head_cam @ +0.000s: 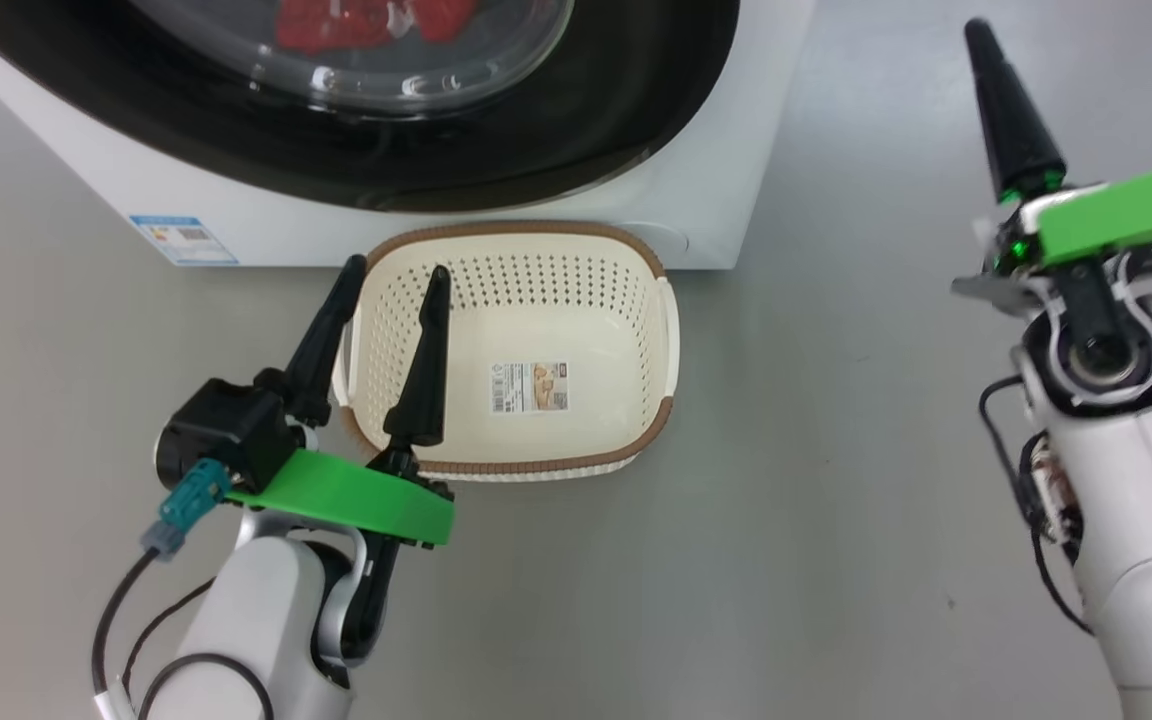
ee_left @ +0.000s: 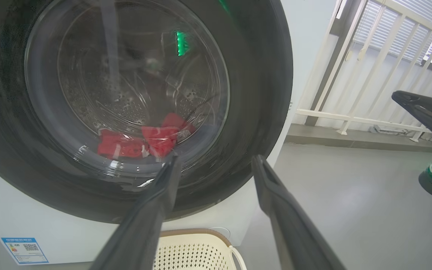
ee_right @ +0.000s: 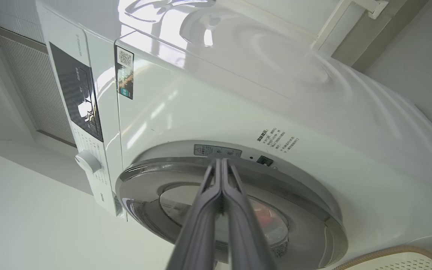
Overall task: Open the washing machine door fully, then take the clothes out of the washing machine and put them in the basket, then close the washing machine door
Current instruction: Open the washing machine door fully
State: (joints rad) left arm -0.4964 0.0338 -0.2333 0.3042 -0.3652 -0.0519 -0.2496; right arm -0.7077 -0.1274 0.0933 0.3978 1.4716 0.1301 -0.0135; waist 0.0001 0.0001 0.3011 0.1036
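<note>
Red clothes [head_cam: 336, 25] lie inside the washing machine [head_cam: 726, 200], at the bottom of the drum, seen through the glass of the washing machine door [head_cam: 626, 110]. That door sits slightly ajar, its edge away from the machine's front.

Basket [head_cam: 516, 232]: stands on the grey floor [head_cam: 836, 550] just in front of the machine's lower front, below the door. It holds nothing but its paper label [head_cam: 529, 387].

Left pincer [head_cam: 396, 268]: released, fingers spread wide, nothing between them. It hovers in front of the machine, over the basket's left side. In the left wrist view its fingers [ee_left: 163, 195] point toward the lower rim of the door [ee_left: 261, 93], apart from it, with the clothes [ee_left: 144, 140] visible beyond the glass.

Right pincer [head_cam: 978, 35]: clenched, fingers pressed together, grasping nothing. It stands off to the right of the machine's front corner. In the right wrist view its tips [ee_right: 220, 162] line up with the door's outer edge [ee_right: 144, 176], beside a small warning label [ee_right: 218, 150]. Contact with the door cannot be determined.

A blue label [head_cam: 183, 240] is fixed low on the machine's front, left of the basket.
</note>
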